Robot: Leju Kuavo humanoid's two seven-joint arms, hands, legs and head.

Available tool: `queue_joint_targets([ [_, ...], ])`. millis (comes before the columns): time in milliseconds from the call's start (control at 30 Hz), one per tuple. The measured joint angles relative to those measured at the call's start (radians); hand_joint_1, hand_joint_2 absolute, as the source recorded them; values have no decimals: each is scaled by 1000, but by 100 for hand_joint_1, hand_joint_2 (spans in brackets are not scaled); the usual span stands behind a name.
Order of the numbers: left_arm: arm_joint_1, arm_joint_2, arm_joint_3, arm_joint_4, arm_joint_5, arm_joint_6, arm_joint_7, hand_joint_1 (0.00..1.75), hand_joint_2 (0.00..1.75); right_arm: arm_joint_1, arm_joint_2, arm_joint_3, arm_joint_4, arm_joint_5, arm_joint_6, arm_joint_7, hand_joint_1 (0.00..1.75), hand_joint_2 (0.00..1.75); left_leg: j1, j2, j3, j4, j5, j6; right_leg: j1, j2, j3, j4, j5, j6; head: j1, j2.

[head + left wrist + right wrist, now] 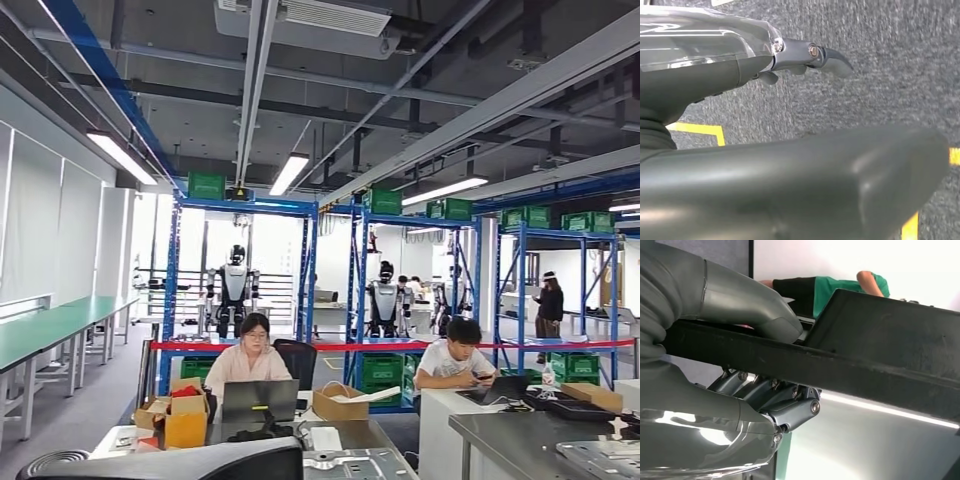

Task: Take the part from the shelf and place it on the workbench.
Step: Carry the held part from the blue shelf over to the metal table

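In the right wrist view my right hand [764, 365] grips a flat black part [874, 350] by its edge, with the thumb [753, 305] on one face and the dark fingers [791, 400] curled against the other. A pale wall lies some way behind the part. In the head view a steel workbench [521, 435] stands at the lower right. My left hand [806, 57] hangs over grey carpet with its fingers stretched out and nothing in them.
Blue shelving racks [241, 210] with green crates [381, 372] stand across the room behind red tape [340, 346]. Two people work at laptops at desks [332, 435] in front of me. A person in a green top [843, 287] is near my right hand. Green benches [45, 330] line the left.
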Motion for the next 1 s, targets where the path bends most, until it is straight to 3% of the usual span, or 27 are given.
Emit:
queue_joint_targets([
  [67, 1, 0, 0, 0, 0, 0, -1, 0, 175, -2, 0, 0, -1, 0, 0, 0, 175, 175, -2, -2, 12, -3, -7, 14, -4, 0, -15, 39, -16, 6, 0, 0],
  [100, 1, 0, 0, 0, 0, 0, -1, 0, 175, -3, 0, 0, -1, -1, 0, -1, 175, 175, -4, -3, 18, -4, -12, 19, -5, 0, -42, 89, -32, 8, 0, 0],
  [167, 0, 1, 0, 0, 0, 0, -1, 0, 175, -2, 0, 0, 0, -1, 0, -1, 175, 175, -11, -4, 30, -5, -22, 28, -4, 1, -130, 225, -72, 5, 0, 0],
  [200, 0, 1, 0, 0, 0, 0, -1, 0, 175, 0, 0, 0, 0, -1, 0, -1, 175, 175, -16, -5, 36, -5, -29, 31, -2, 1, -172, 276, -81, 0, 0, 0],
  [233, 0, 1, 0, 0, 0, 0, -1, 0, 175, 1, 0, 0, 1, -1, 0, -1, 175, 175, -20, -6, 45, -5, -36, 33, 2, 2, -200, 296, -72, -7, 0, 0],
  [267, 0, 1, 0, 0, 0, 0, -1, 0, 175, 2, 0, -1, 1, -1, 0, -1, 175, 175, -24, -8, 55, -5, -44, 35, 9, 3, -208, 278, -43, -16, 0, 0],
  [300, 1, 1, 0, 0, 0, -1, -1, 0, 175, 2, 0, -1, 1, -1, 0, -1, 175, 175, -25, -9, 68, -6, -53, 36, 19, 4, -199, 227, 4, -26, 0, 0],
  [333, 1, 0, 0, 0, 0, -1, -1, 0, 175, 2, 0, -1, 1, -1, 0, -1, 175, 175, -25, -11, 80, -8, -61, 36, 31, 5, -181, 165, 53, -39, 0, 0],
  [400, -1, -4, 1, 0, 0, -1, -2, 0, 175, -1, 1, -2, 0, -1, 0, -1, 175, 175, -21, -14, 98, -16, -72, 32, 50, 8, -149, 68, 109, -65, 0, 0],
  [467, -2, -7, 1, 0, -1, -2, -2, 0, 175, -2, 1, -4, -1, -2, 0, -1, 175, 175, -16, -13, 106, -25, -70, 25, 57, 10, -130, 23, 106, -83, 0, 0],
  [567, -2, -8, 1, 0, -3, -3, -3, 0, 175, -3, 5, -5, -4, -2, 0, -2, 175, 175, -17, -7, 116, -14, -77, 17, 48, 8, -75, -39, 105, -89, 1, 1],
  [633, -5, -6, 1, 0, -4, -3, -3, 0, 175, -4, 8, -5, -5, -3, 0, -2, 175, 175, -17, -6, 70, 73, -107, 11, 40, 5, -49, -56, 98, -82, 1, 0],
  [700, -3, -2, 1, 0, -4, -2, -3, 0, 175, 1, 9, -5, -5, -3, 1, -2, 175, 175, -11, -5, -8, 179, -140, -1, 32, 5, -32, -56, 82, -71, 1, 0],
  [733, 0, 0, 1, -1, -4, -1, -3, 0, 175, 5, 9, -4, -4, -3, 1, -2, 175, 175, -6, -5, -35, 202, -139, -9, 27, 5, -22, -55, 73, -64, 1, 0],
  [767, 2, 2, 1, -1, -4, -1, -3, 0, 175, 7, 9, -4, -4, -3, 1, -2, 175, 175, 0, -5, -45, 191, -116, -19, 21, 6, -10, -54, 63, -57, 1, 0],
  [833, 4, 3, 1, -1, -5, -1, -3, 0, 175, 10, 9, -4, -4, -3, 2, -2, 175, 175, 16, -5, -29, 98, -29, -46, 8, 7, 14, -43, 36, -40, 1, 0],
  [867, 3, 2, 1, 0, -5, -1, -3, 0, 175, 10, 9, -4, -4, -3, 2, -2, 175, 175, 20, -4, -20, 48, -4, -55, 3, 7, 21, -32, 22, -29, 1, 0],
  [933, 2, 0, 1, 0, -6, -1, -4, 0, 175, 10, 9, -4, -4, -3, 4, -2, 175, 175, 18, -3, -16, 9, 10, -41, 0, 8, 20, -12, -2, -11, 1, 0],
  [1000, 3, 1, 1, 0, -6, 1, -4, 0, 175, 12, 11, -5, -5, -4, 7, -2, 175, 175, 11, -3, -19, 11, 2, -9, -1, 8, 19, -7, -15, -3, 0, 0],
])
